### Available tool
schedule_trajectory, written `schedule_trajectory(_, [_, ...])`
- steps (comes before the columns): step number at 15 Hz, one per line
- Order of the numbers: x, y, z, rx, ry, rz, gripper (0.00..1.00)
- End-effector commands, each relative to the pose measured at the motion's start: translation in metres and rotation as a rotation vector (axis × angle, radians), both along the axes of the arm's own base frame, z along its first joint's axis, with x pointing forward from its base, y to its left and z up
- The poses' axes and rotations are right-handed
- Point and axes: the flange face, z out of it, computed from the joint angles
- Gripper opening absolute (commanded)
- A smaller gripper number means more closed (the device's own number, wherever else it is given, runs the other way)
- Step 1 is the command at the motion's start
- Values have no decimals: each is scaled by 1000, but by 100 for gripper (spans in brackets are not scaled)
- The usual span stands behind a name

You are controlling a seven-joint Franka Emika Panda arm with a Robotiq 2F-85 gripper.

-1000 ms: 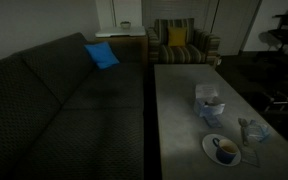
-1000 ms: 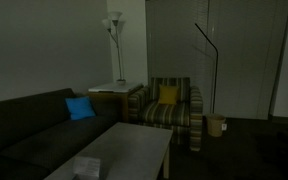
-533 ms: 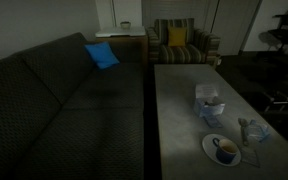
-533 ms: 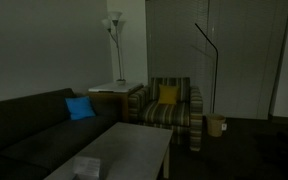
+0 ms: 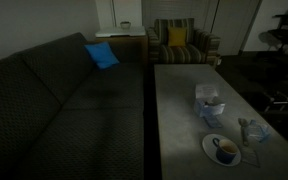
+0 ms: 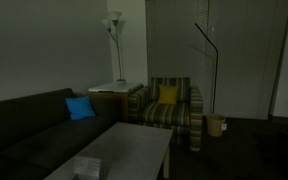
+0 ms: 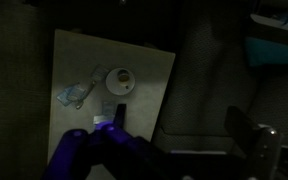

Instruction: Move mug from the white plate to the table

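**Mug seated on plate; gripper held high over table**

Wrist view: the gripper (image 7: 102,142) hangs well above the table (image 7: 84,58). It is dim and purple-lit, and the fingers are spread wide open. In an exterior view, the mug (image 5: 224,150) stands on the white plate (image 5: 211,143) at the table's near end. A clear plastic wrapper (image 5: 252,128) lies near the plate, and a pale boxy object (image 5: 209,102) sits beyond. A dark sofa (image 5: 54,100) runs alongside, with a striped armchair (image 5: 181,42) past the far end.

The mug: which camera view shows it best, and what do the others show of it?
An exterior view shows the mug best: dark blue outside, pale inside, sitting on the white plate. The wrist view shows it small and dim from above. In an exterior view with the floor lamp, it is out of frame.
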Motion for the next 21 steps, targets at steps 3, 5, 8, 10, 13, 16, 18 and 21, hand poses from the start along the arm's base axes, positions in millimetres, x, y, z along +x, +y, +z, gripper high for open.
schedule_trajectory(3, [9,-1,-7,-38,8,13,100])
schedule_trajectory(5, [8,-1,-9,-30,31,-1,100])
schedule_trajectory(8, [2,0,-8,-19,43,7,100])
schedule_trajectory(10, [-9,5,-14,-14,43,26,100])
schedule_trajectory(13, [16,-14,-33,8,-45,38,100])
schedule_trajectory(16, [37,-33,-64,46,-90,29,100])
schedule_trajectory(18, [50,-44,-83,74,-124,19,100])
schedule_trajectory(21, [49,-46,-83,70,-126,9,100])
